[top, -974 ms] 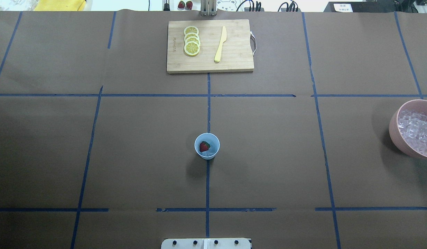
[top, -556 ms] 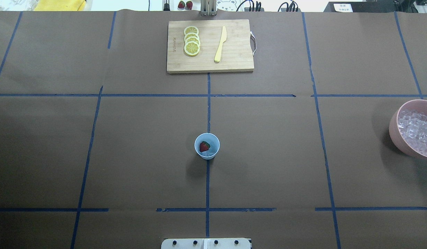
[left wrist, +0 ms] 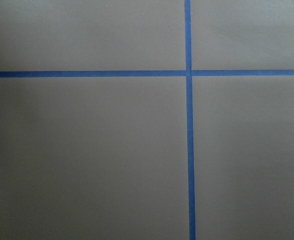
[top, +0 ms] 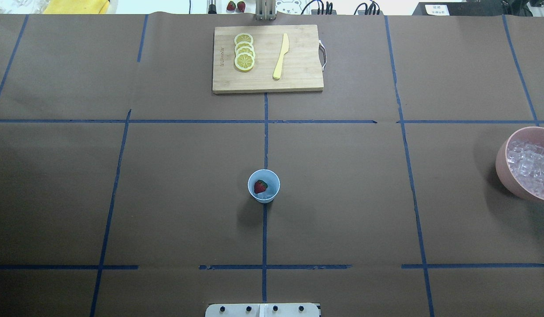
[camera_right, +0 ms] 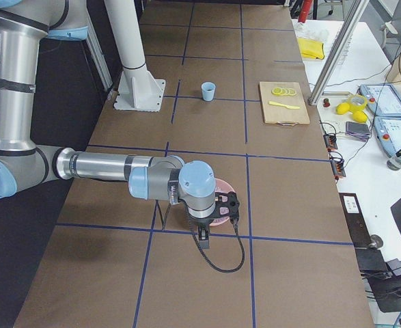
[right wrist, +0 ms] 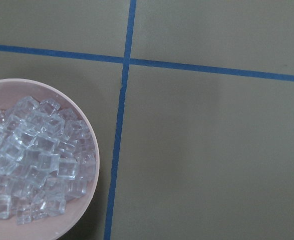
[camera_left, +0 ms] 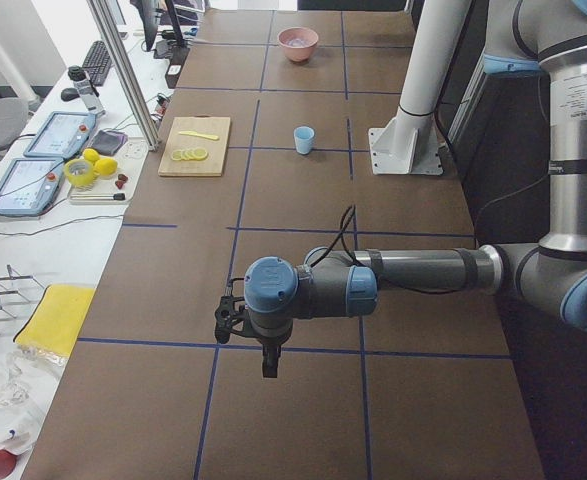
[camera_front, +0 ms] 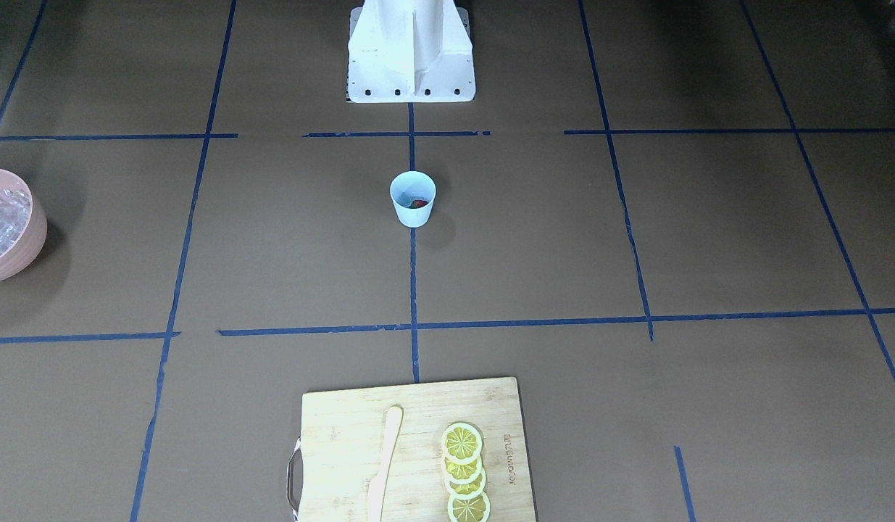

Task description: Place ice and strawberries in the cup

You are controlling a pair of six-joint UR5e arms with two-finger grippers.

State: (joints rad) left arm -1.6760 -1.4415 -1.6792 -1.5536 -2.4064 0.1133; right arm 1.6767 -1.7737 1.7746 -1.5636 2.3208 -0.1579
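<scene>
Honestly, only overhead shows the red strawberry (top: 260,186) sitting in the pale-blue cup (top: 263,186) mid-table; front view barely does. Ice (right wrist: 31,160) glistens in the bowl (right wrist: 95,155) at the right edge, cut off. Left gripper (camera_left: 270,366) and right gripper (camera_right: 203,239) appear only side-on, so jaws: can't tell.

A: Far side of the table (top: 166,176)?
B: 1 wooden cutting board (top: 298,79), lying flat. On it, 4 lemon slices (top: 244,51) in an overlapping row; 1 yellow knife (top: 281,56) beside them, not touching.
A: Elsewhere?
B: 1 pink bowl (top: 501,169) at the right edge of the overhead view, well apart from the board. Blue tape lines (top: 265,132) grid the brown surface. 1 yellow cloth (camera_left: 51,318) lies on the side bench.
</scene>
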